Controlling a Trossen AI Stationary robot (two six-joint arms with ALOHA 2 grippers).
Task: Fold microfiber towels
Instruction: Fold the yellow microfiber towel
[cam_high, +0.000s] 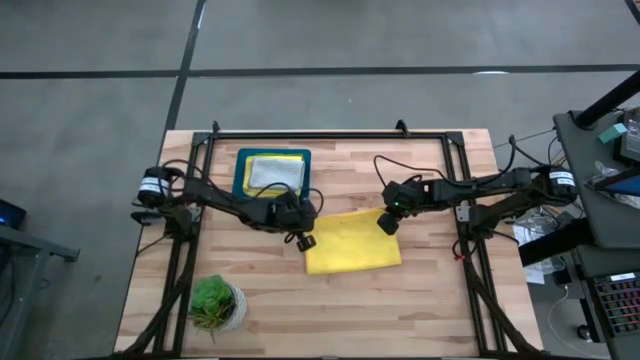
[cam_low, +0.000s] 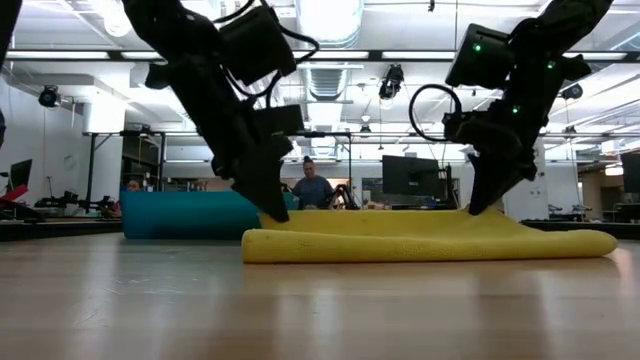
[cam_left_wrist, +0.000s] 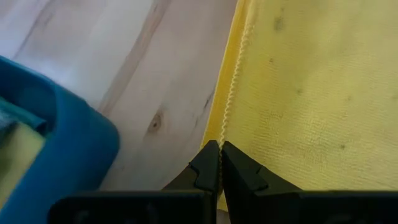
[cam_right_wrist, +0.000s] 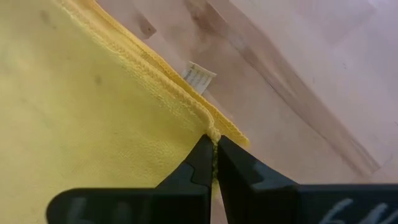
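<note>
One yellow microfiber towel (cam_high: 352, 243) is lying near the middle of the high view, folded into a soft rectangle with a stitched hem and a fine, fuzzy weave. A small white label (cam_right_wrist: 199, 74) is sticking out from under its edge in the right wrist view.

Two grippers are working on it. The left gripper (cam_high: 298, 235) is sitting at the towel's left edge with its two dark fingers pressed fully together, pinching the yellow hem between the tips. The right gripper (cam_high: 389, 222) is at the towel's upper right corner, its fingers also closed tight and nipping the doubled hem there.

One teal tray (cam_high: 243, 158) — rectangular, with rounded corners — is standing in the upper left of the wooden table (cam_high: 440, 290), holding more folded cloths; a pale grey one (cam_high: 276, 172) is on top, with a yellow edge showing under it. How many are lying below, I cannot tell.

One small green potted plant (cam_high: 213, 301) is standing at the lower left.
</note>
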